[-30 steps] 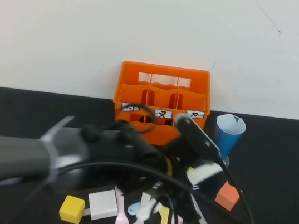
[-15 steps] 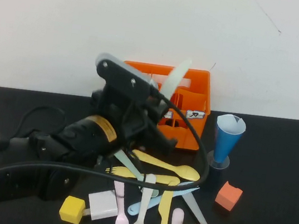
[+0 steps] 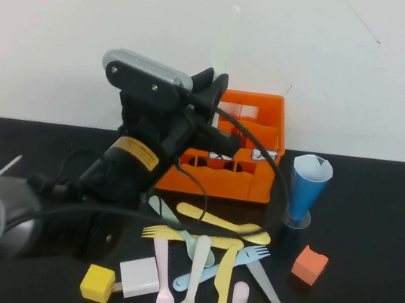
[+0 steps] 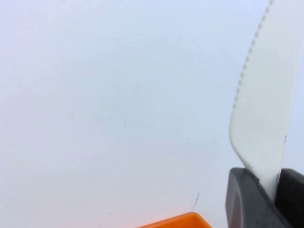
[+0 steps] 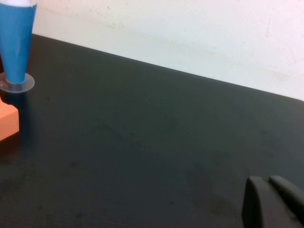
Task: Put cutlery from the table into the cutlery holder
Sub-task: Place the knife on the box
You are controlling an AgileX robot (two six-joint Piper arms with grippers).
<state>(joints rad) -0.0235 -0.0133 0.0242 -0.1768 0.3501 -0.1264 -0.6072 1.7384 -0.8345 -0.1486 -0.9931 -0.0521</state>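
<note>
Item: white knife [image 4: 261, 109], pinched upright in our left pincer [image 3: 213, 92] above the orange holder [image 3: 247, 185]; blade may tip or catch a divider on lowering. Right pincer [image 5: 270, 202] pressed together, low over the counter [image 5: 142, 137]. Remaining cutlery [image 3: 205, 262] lies before the holder

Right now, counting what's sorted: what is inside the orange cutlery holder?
The cutlery holder shows only dividers where visible; the left gripper, holding a white knife above it, hides its left side. The right gripper is low over the table.

light: bright, even, diffuse | shadows: faint | blur: white knife [image 3: 225, 37] washed out vs wall | glare: none
</note>
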